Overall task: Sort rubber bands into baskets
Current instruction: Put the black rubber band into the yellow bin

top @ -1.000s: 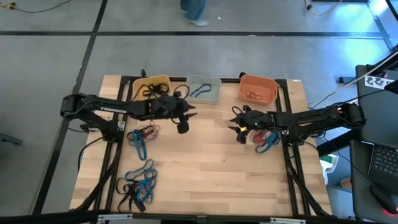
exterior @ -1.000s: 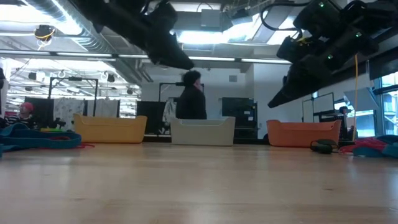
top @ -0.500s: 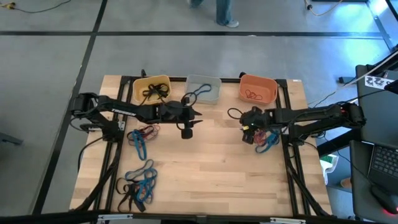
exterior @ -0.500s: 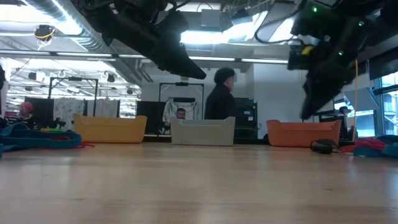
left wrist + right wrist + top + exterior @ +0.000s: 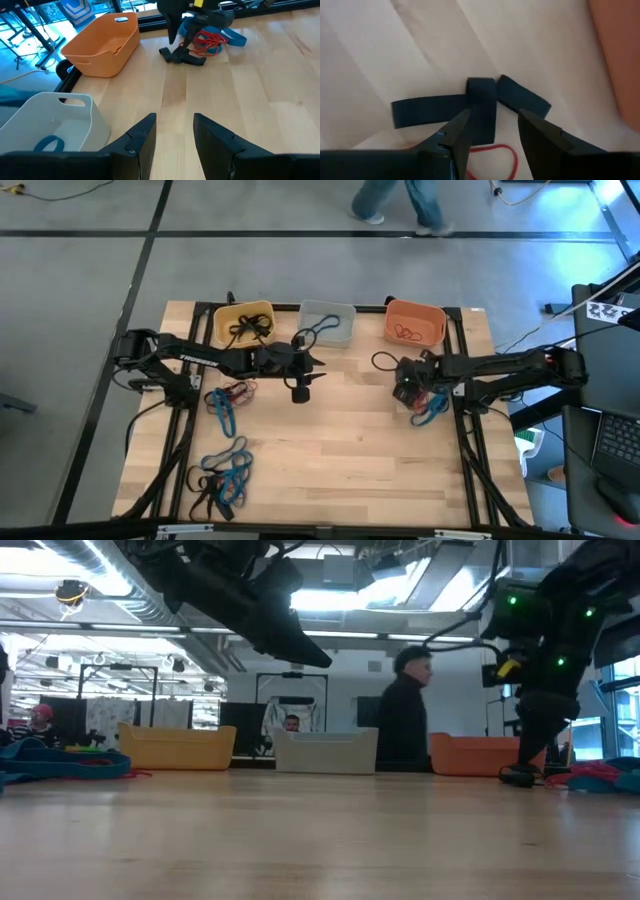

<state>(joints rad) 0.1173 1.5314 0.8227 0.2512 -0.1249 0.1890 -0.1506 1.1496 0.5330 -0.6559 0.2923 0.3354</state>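
Observation:
Three baskets stand along the far edge: yellow (image 5: 243,323), pale grey (image 5: 328,323) and orange (image 5: 415,322), each with bands inside. Loose rubber bands lie in heaps at the left (image 5: 230,395), near left (image 5: 225,475) and right (image 5: 430,405). My right gripper (image 5: 405,387) points steeply down, open, just over a dark band (image 5: 470,107) at the right heap's edge, its fingers on either side of that band with a red band (image 5: 492,150) beside it. My left gripper (image 5: 305,372) hangs open and empty in front of the grey basket (image 5: 50,130).
A dark loop (image 5: 378,361) of cable hangs over the wood between the orange basket and my right gripper. A blue band (image 5: 310,335) lies inside the grey basket. The table's middle and near right are bare wood. A person (image 5: 405,710) walks past behind the table.
My right gripper has tipped from nearly level to pointing steeply down and has shifted toward the table's right edge, sinking onto the right heap. My left gripper sank a little, then kept still. The person behind the table has walked to the right.

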